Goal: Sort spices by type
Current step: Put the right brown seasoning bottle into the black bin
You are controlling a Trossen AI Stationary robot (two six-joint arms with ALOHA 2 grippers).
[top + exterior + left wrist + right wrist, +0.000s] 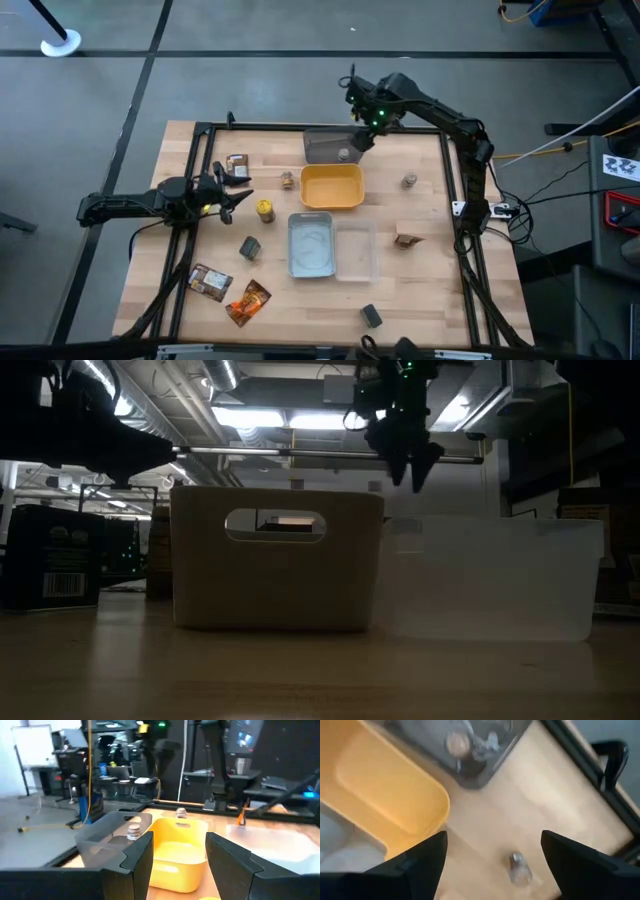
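Bare wood separates the open right gripper [362, 138] from table edge [440, 135].

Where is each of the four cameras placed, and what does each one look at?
High: overhead, straight down on both arms.
Low: table height, facing the pale-blue tray; right gripper hangs above.
Left wrist: past open fingers toward the yellow tray.
Right wrist: downward past open fingers.
Shared: yellow tray and grey tray in both wrist views.

Ceiling strip lights [290, 420] are glaring in the dim low view (trays backlit); the right wrist view is blurring.
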